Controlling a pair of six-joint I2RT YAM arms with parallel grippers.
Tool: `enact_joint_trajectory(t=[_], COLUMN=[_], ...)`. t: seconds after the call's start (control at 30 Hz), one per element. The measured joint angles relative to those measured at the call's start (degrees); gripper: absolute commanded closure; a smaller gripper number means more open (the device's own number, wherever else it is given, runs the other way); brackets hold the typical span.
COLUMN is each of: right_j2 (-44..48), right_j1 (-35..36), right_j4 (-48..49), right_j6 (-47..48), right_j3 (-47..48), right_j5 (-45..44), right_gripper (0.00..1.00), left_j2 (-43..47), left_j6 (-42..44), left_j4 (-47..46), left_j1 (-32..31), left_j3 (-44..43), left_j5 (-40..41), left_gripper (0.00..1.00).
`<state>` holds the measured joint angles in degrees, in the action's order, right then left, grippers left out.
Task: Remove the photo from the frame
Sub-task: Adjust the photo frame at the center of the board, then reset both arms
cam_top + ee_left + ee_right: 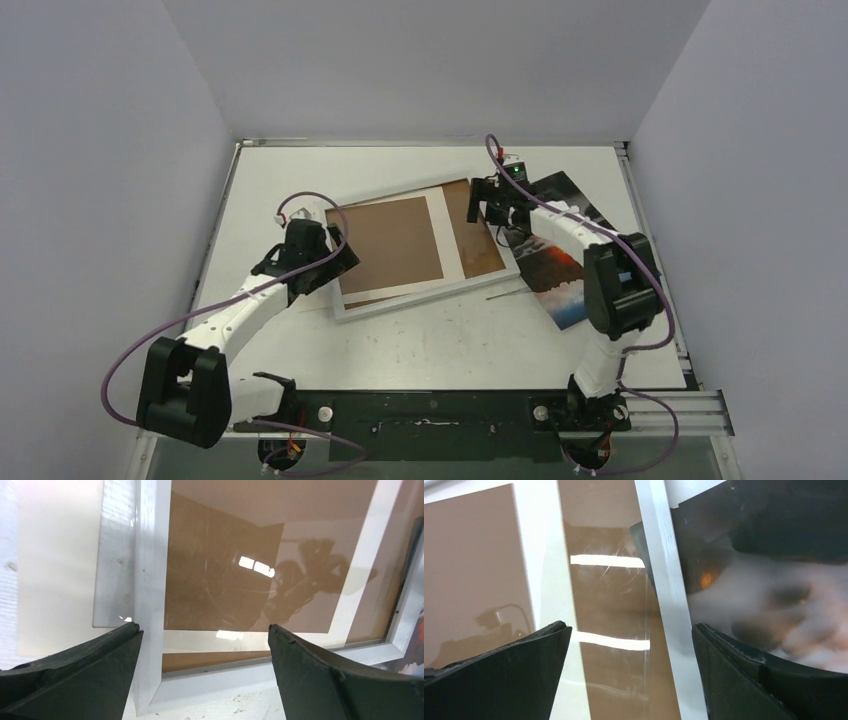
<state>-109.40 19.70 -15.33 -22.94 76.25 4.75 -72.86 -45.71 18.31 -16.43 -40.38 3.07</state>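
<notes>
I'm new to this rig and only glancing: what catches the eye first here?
The big white-bordered frame lies tilted mid-scene, brown inside. The dark photo with its orange-red glow lies on the table beside the frame's right edge, partly under the right arm. Both are open: the left end effector over the frame's left edge, the right end effector over its right edge.

Top view: high above the arms' side of the table, looking down over all of it. Left wrist view: very close above the left border of the frame (pixel 390 245). Right wrist view: equally close above its right border and the photo (pixel 764 595). All three share the frame.
</notes>
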Motion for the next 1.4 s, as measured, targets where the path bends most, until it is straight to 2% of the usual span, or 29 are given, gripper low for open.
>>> enact_joint_trajectory(t=[0.17,0.4,0.47,0.57,0.63,0.67,0.73,0.9,1.0,1.1,1.27,1.4], right_j2=[16.31,32.61,37.79,43.67,45.97,46.69,48.43,53.79,54.16,50.01,39.95,31.85], right_j1=[0.81,0.55,0.50,0.46,0.46,0.39,-0.20,-4.50,-10.64,-15.67,-16.65,-16.61], right_j4=[4.74,14.12,16.90,19.63,21.18,21.97,24.48,35.58,39.82,44.68,55.84,62.62], right_j6=[1.75,2.75,4.20,6.71,8.26,8.81,10.80,17.44,19.56,19.91,19.96,20.20], right_j3=[-10.25,-20.92,-26.91,-33.90,-36.76,-37.77,-40.41,-51.45,-55.67,-56.46,-59.39,-61.70], right_j5=[-2.21,-10.43,-12.94,-17.16,-20.22,-21.40,-22.32,-19.23,-16.31,-14.36,-11.85,-11.32], right_gripper=[0.06,0.09,0.08,0.09,0.07,0.06,0.09,0.09,0.08,0.07,0.06,0.09], left_j2=[6.51,14.19,19.65,29.00,31.47,31.30,29.14,21.79,15.85,9.46,8.11,8.00], left_j6=[2.82,6.32,10.05,13.20,13.88,14.47,15.74,20.04,24.22,29.27,32.94,34.03], left_j4=[0.02,0.00,-4.39,-16.33,-21.55,-23.39,-26.71,-41.42,-48.11,-55.65,-60.81,-61.88], left_j1=[-0.15,-0.17,-0.46,-1.22,-1.70,-1.88,-2.12,-3.56,-3.74,-3.19,0.48,1.92], left_j3=[-0.28,0.72,4.15,12.76,16.72,17.88,18.51,22.93,24.94,25.51,26.49,26.47], left_j5=[5.62,13.40,12.02,8.68,8.72,9.11,10.82,21.57,28.35,33.70,34.18,34.07], left_gripper=[0.04,0.03,0.03,0.04,0.04,0.03,0.03,0.04,0.04,0.04,0.04,0.04])
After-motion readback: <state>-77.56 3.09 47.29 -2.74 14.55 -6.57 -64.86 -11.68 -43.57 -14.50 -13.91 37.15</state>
